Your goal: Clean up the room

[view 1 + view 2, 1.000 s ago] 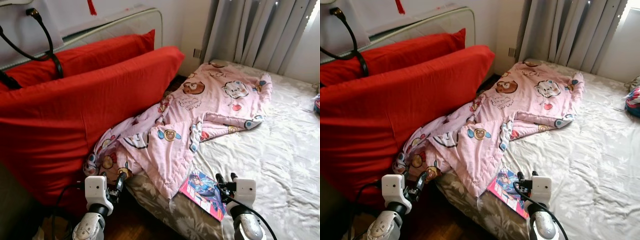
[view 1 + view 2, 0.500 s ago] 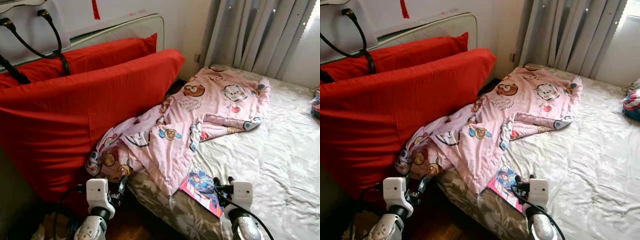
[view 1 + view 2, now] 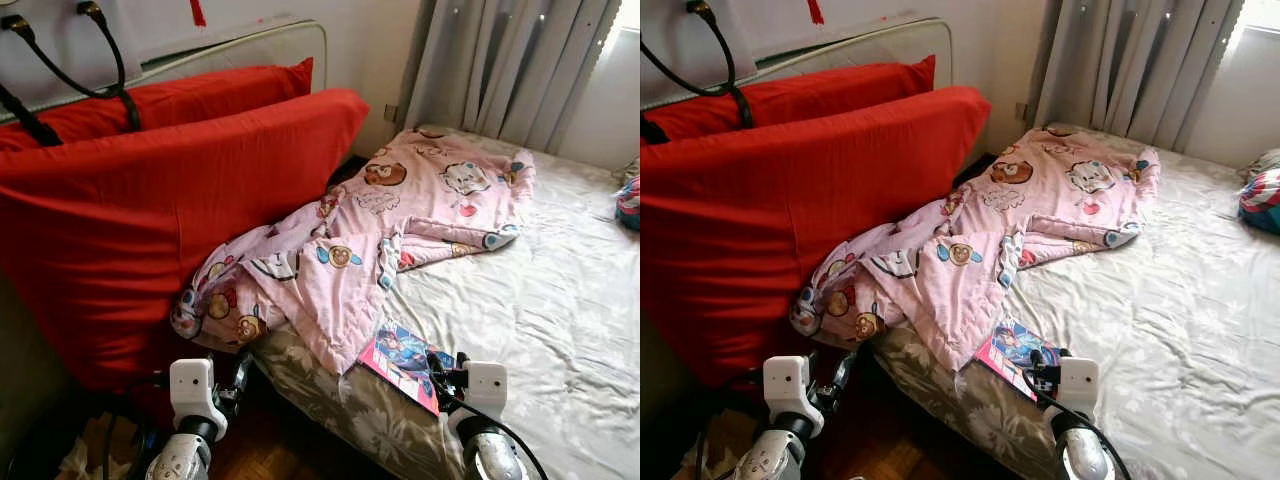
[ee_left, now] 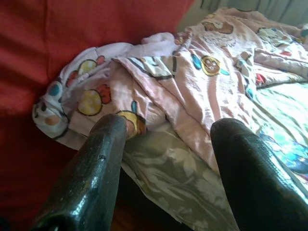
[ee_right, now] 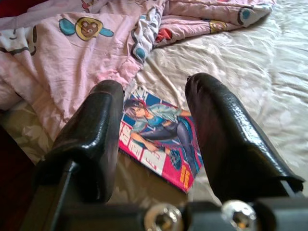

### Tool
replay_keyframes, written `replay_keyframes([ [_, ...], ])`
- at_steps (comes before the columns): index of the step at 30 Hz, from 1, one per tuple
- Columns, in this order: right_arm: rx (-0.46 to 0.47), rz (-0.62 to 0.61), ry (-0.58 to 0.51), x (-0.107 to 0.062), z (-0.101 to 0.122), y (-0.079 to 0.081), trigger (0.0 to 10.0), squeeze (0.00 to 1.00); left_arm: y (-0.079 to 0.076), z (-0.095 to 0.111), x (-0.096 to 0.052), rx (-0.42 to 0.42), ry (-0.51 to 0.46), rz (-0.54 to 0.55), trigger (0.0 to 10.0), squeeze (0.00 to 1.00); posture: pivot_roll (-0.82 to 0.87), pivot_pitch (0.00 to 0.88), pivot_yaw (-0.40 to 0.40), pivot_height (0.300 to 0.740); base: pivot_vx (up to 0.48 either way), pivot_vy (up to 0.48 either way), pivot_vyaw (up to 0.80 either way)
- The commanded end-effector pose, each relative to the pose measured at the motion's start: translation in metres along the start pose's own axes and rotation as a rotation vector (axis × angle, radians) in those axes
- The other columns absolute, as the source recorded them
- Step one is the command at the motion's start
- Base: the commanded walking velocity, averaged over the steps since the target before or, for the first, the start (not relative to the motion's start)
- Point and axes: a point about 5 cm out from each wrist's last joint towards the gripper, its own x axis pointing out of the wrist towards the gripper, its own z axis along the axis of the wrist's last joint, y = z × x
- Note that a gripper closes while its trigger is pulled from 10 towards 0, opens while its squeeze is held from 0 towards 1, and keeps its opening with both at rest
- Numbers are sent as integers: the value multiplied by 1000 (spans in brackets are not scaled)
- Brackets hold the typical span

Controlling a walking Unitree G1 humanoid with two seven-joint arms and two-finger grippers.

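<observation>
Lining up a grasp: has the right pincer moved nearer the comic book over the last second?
No. The right pincer now sits at the comic book's lower corner, overlapping it, having already overlapped it before, as judged against the pink blanket's hanging edge.

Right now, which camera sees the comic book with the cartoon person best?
The right wrist view: the comic book lies close up between the open right gripper, cover plain. Both eye views show it small, at the bed's edge, right beside the pink blanket.
</observation>
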Motion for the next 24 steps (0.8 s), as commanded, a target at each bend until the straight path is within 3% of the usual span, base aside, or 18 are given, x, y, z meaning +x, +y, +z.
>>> replay_keyframes([
  [1, 0, -5, 4, 0, -1, -1, 10000, 0, 0, 3, 1, -6, -7, 0, 10000, 0, -43, 7, -27, 670, 0, 0, 0],
  [24, -8, 23, 57, 2, -7, 4, 10000, 0, -1, 5, 2, -10, 7, -14, 10000, 0, -38, 23, -15, 638, 0, 0, 0],
])
